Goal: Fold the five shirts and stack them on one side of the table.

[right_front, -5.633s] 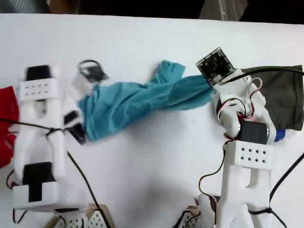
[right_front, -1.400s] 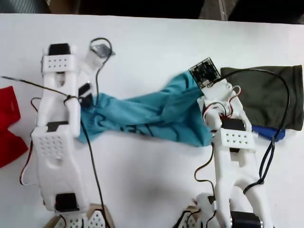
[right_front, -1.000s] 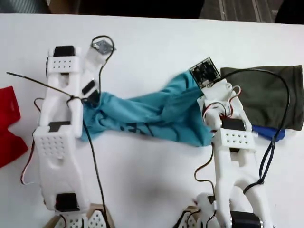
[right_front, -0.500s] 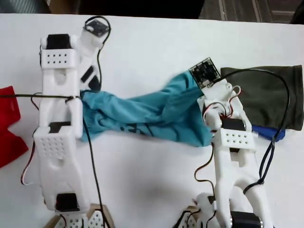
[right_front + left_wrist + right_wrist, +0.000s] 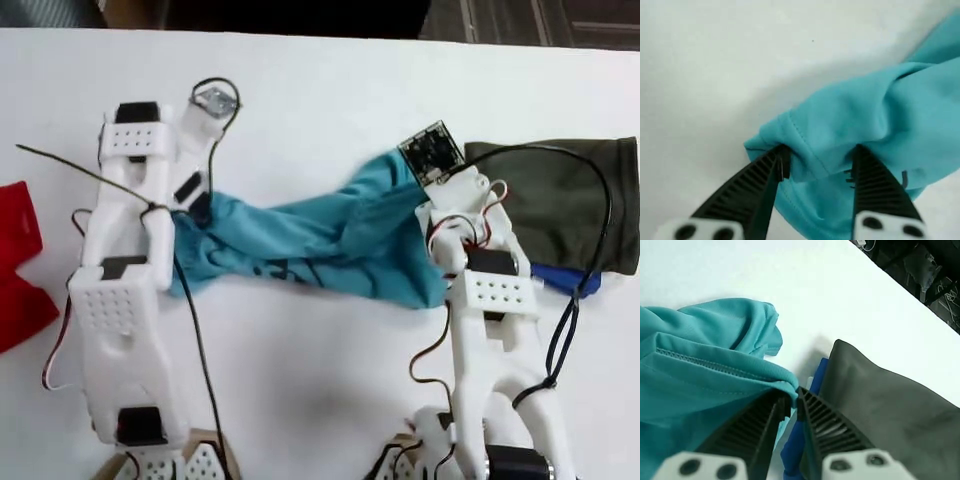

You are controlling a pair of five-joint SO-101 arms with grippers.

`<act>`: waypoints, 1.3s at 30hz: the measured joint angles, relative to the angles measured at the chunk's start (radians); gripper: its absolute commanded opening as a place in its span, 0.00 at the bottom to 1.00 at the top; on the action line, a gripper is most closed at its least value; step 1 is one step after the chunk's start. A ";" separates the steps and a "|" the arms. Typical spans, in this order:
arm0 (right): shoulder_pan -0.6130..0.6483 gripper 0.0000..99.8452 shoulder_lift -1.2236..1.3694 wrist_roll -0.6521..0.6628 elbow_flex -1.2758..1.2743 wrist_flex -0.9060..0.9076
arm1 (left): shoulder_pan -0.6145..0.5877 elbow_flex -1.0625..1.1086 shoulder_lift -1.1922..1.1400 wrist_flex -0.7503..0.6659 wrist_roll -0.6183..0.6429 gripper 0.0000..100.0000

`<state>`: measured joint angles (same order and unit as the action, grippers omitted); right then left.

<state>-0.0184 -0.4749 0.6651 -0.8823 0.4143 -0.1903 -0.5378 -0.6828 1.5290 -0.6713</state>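
Back from 11 o'clock, the left gripper (image 5: 820, 155) straddles the 9 o'clock end of the teal shirt (image 5: 300, 235), jaws spread. The right gripper (image 5: 793, 397) clamps its 3 o'clock end; the shirt lies stretched across the table (image 5: 320, 90).

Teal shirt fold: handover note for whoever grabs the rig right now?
Left tool: open, jaws astride one bunched end of the teal shirt.
Right tool: shut on the hem at its other end.
The teal shirt lies stretched out and unfolded mid-table.
Dark green shirt: folded at the table's right edge, on top of a blue shirt.
Red shirt: crumpled at the left edge.
To do: fold teal and red, then stack.
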 measured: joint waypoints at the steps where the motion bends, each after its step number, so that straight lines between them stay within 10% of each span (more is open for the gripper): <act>1: 0.000 0.02 0.000 0.000 0.000 0.000 | 0.000 0.002 0.000 -0.003 0.000 0.11; 17: 0.000 0.02 0.002 0.000 0.018 -0.057 | 0.003 -0.020 0.023 0.058 0.000 0.03; 39: -0.035 0.02 0.002 0.000 0.704 0.222 | 0.038 -0.411 0.430 0.239 0.109 0.03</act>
<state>-0.0537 -0.4733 0.6651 -0.1780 0.6368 -0.1519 -0.9490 -0.2532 1.7683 -0.5623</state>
